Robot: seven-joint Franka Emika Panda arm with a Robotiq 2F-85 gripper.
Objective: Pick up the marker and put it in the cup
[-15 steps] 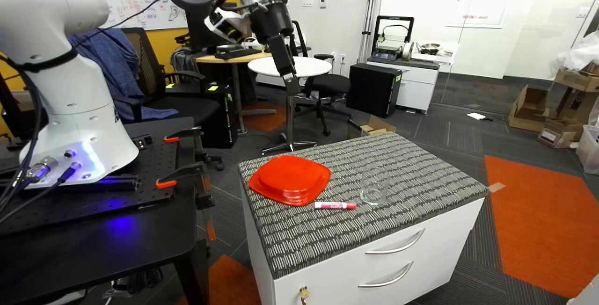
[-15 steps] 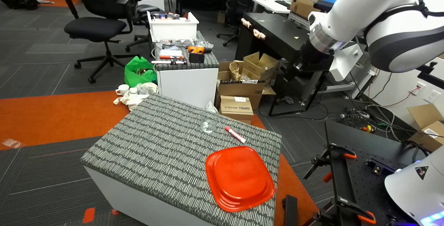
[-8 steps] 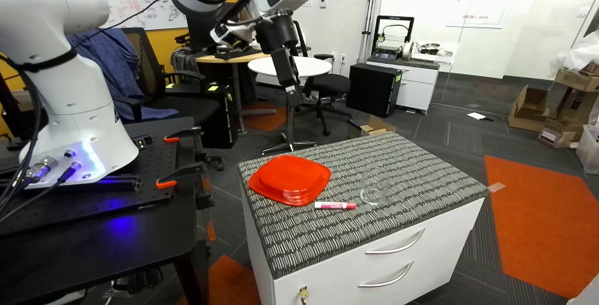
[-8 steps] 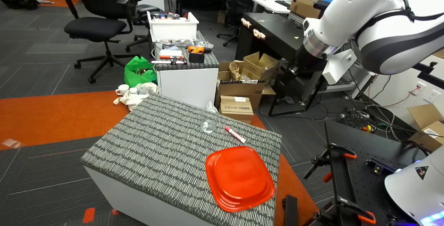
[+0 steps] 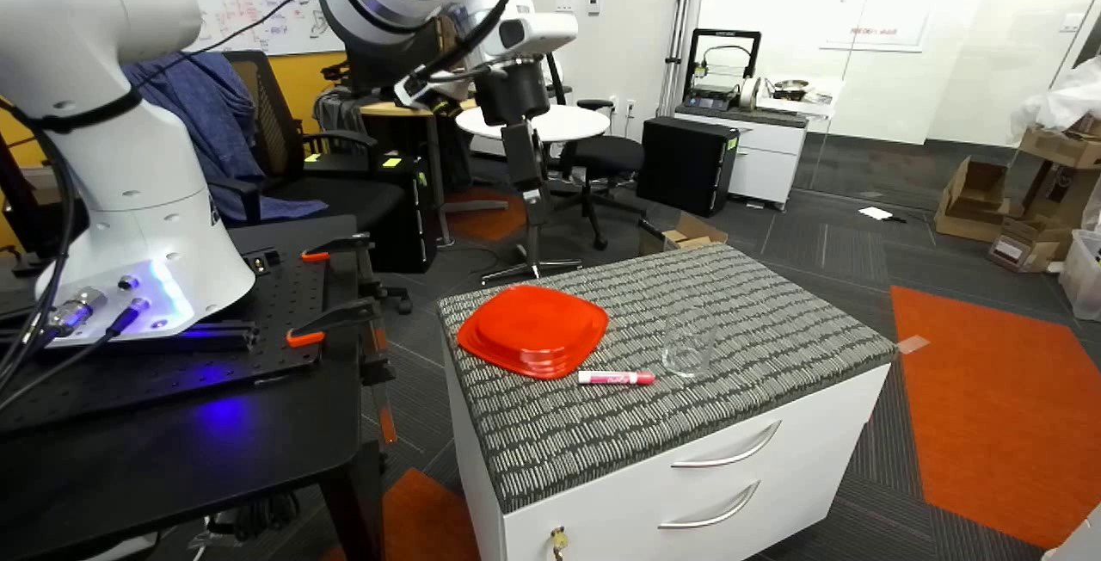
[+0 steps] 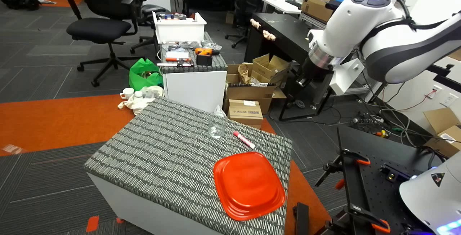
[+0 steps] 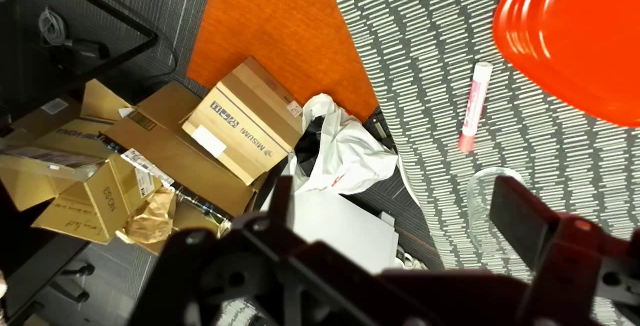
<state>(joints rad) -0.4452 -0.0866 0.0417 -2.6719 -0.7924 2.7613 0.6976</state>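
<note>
The marker (image 7: 475,103) lies flat on the patterned fabric top (image 6: 158,155) of a white cabinet (image 5: 619,518), its red end toward the cup (image 6: 216,130) and its pale end toward the red dish (image 6: 248,184). It sits between those two, near each and touching neither. The cup stands upright, so clear that I have to look hard to pick it out against the pattern. The dish, square with rounded corners, rests near one corner of the top.

The robot arm (image 6: 349,26) reaches out from the black table (image 5: 258,436), and its gripper (image 7: 397,201) hangs in the air, fingers (image 7: 517,216) downward, well apart from the marker. In the wrist view those fingers are spread wide, and the edge of the cabinet top runs through the gap between them. One finger covers part of the cup from that angle, yet in both exterior views gripper and cup are well apart.

On the cabinet's front a key (image 5: 559,537) sits in a lock. Past the cabinet, cardboard boxes (image 6: 246,112) sit on the floor beside a second cabinet (image 6: 194,91), where an orange drill (image 6: 204,51) rests near a white bin (image 6: 180,31). A green bag (image 6: 144,76) lies beside it.
</note>
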